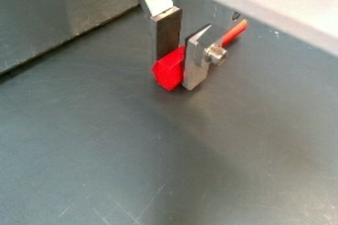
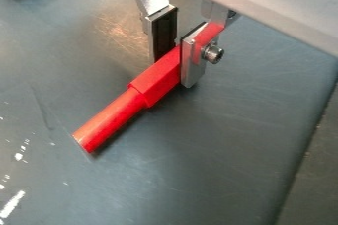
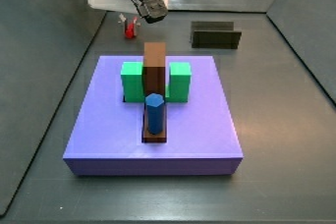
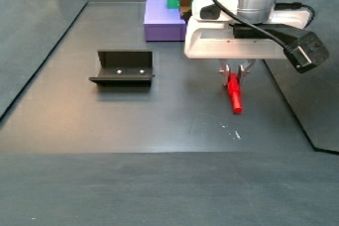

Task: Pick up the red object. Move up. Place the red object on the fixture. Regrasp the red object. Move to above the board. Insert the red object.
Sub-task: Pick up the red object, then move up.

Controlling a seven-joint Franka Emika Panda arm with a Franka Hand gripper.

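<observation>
Gripper [image 2: 180,49] clamped on the red object [image 2: 126,112]!
Peg gripped near one end, well apart from the fixture [image 4: 122,68], the board [image 3: 155,130] farther off.

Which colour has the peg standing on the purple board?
Blue, best seen in a side view. The claw is behind the board.

A blue peg [image 3: 153,113], brown block [image 3: 155,71] and green blocks [image 3: 133,81] stand together.
</observation>
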